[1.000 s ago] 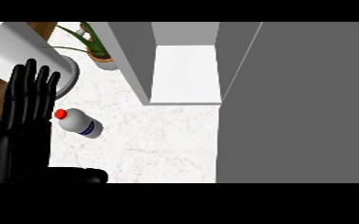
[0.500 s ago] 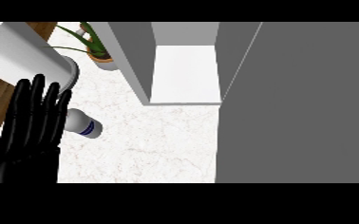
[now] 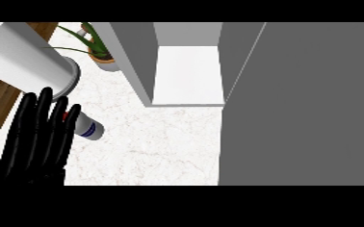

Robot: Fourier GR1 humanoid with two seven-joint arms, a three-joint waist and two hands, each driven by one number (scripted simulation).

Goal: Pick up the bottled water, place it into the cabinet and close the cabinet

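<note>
While the left hand (image 3: 39, 139) hovered over the marble surface (image 3: 156, 144) with its fingers (image 3: 44, 107) straight and released, grasping nothing, the bottled water (image 3: 88, 126) stood upright just beside and partly beneath those fingers, its red cap hidden or nearly so. No right hand showed in the head view. The cabinet (image 3: 186, 72) stood open, its pale shelf exposed and its grey door (image 3: 292, 106) swung wide at the right, well apart from the bottle. Risk was judged chiefly in the grasp: a round bottle standing upright would likely tip over if the straight fingers touched one side before curling round it, possibly toward the white cylindrical container (image 3: 32, 69) or the potted plant (image 3: 99, 53). Transfer could also go wrong if the bottle clipped the cabinet's side wall on entry, since the opening looked narrow.
</note>
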